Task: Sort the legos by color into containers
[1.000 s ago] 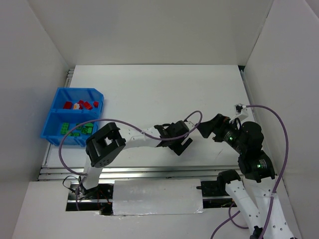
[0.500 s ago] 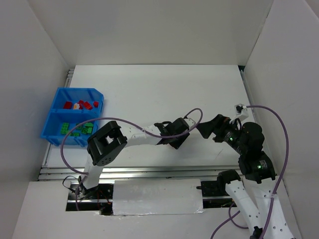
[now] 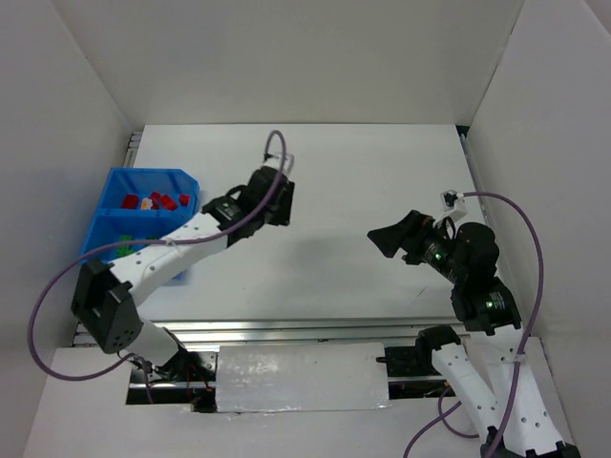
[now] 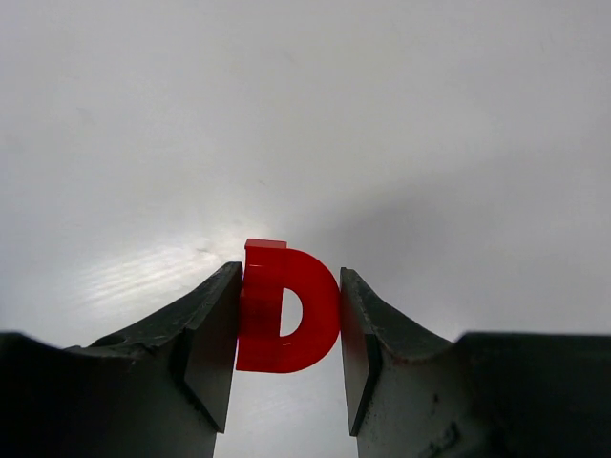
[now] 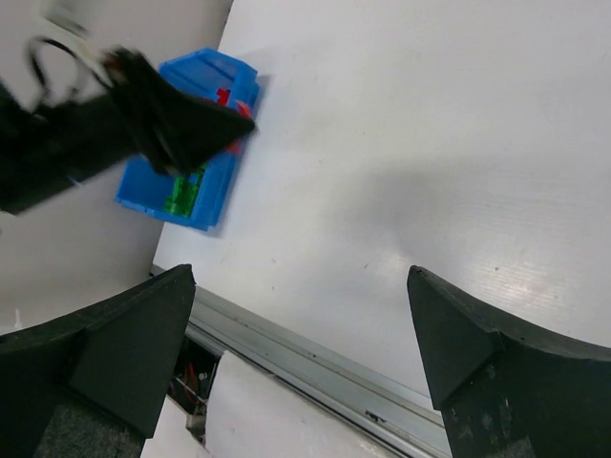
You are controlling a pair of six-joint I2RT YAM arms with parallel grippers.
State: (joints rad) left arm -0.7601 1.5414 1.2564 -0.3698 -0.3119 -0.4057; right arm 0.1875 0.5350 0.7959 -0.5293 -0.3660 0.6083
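Over the white counter [image 3: 363,172], just right of the blue bin [image 3: 113,177], the left end effector [image 4: 289,336] clenched a red D-shaped lego [image 4: 312,310] between its fingers. The right end effector [image 5: 301,329] hung released, jaws wide, well apart from the bin.

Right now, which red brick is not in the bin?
The D-shaped red brick, clamped in the left gripper. The other red bricks all lie in the far compartment of the blue bin.
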